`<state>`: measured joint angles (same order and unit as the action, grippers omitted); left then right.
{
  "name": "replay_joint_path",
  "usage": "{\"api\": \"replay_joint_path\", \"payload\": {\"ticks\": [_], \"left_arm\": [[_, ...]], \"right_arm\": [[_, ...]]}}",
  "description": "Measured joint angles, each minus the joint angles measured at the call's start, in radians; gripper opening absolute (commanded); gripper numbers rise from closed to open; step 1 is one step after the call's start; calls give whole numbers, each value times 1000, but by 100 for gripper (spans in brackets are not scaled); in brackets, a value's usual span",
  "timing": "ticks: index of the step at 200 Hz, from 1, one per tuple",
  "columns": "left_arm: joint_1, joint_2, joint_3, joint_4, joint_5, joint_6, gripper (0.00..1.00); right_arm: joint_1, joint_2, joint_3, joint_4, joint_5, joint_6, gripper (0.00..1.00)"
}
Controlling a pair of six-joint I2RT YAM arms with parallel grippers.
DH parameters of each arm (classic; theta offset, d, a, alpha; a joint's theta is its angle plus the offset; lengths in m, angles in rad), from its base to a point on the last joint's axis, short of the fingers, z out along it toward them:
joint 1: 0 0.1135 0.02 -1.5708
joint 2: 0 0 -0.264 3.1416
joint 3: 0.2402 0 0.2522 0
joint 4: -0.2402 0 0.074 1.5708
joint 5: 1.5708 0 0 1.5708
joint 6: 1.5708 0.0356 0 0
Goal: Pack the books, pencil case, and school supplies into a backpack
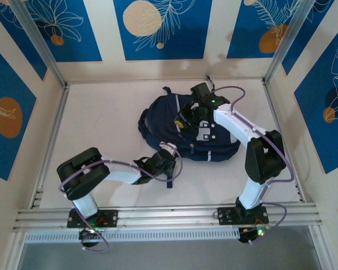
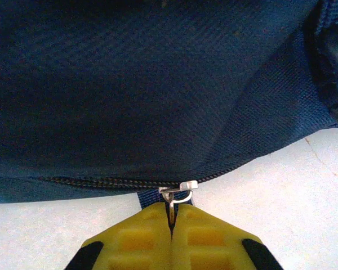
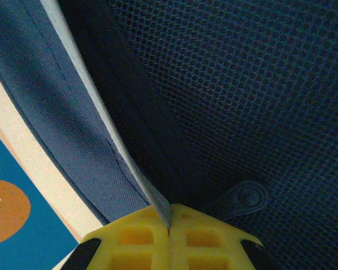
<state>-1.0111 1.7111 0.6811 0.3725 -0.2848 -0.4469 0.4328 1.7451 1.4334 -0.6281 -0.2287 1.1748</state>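
The backpack [image 1: 160, 121] lies flat in the middle of the table [image 1: 101, 124], a little toward the far side, with one strap end hanging to the near side. At its near edge the left gripper [image 1: 163, 160] has its yellow fingers pressed together on the small metal zipper pull [image 2: 174, 197], which sits at the end of a line of zipper teeth [image 2: 101, 181]. On top of the bag, the right gripper [image 1: 186, 121] is also closed, pinching a pale fabric edge [image 3: 119, 140] next to the dark mesh.

I think the step here is moving the zipper, one arm pulling and the other one holding the bag in place. I cannot tell if it is opening or closing. To do it well, the left arm should pull along the line of the teeth, not away from the bag, because the pull is thin and can slip out. The right arm should hold the fabric tight so the teeth do not bend or catch the cloth.
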Motion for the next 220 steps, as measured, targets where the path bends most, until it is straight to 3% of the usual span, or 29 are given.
{"api": "replay_joint_path", "payload": {"ticks": [220], "left_arm": [[89, -152, -133, -10, 48, -27, 0]], "right_arm": [[91, 107, 206, -248, 154, -324, 0]]}}
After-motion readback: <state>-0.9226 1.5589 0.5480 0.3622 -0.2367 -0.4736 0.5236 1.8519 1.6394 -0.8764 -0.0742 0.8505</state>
